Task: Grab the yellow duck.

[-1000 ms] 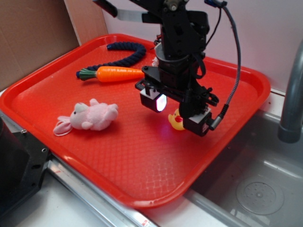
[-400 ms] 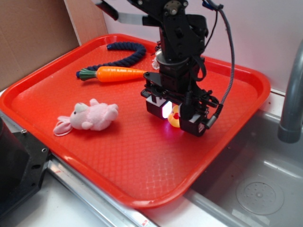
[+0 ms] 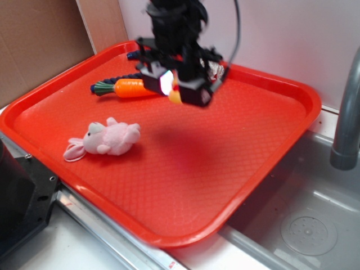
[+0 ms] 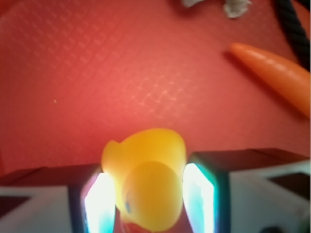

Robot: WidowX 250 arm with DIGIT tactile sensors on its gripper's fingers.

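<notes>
Grab done: yellow duck (image 4: 146,182) pinched between narrowed gripper (image 4: 148,201) fingers, raised clear above red tray (image 3: 253,169), nothing left but holding.

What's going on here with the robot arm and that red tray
The robot arm has the yellow duck clamped in its pincer, one finger on each side, and is holding it up in the air above the red tray. It hangs over the middle of the tray, in front of the tip of the orange carrot. The pink plush bunny lies on the tray to the left, and a dark blue rope sits behind the carrot.
</notes>
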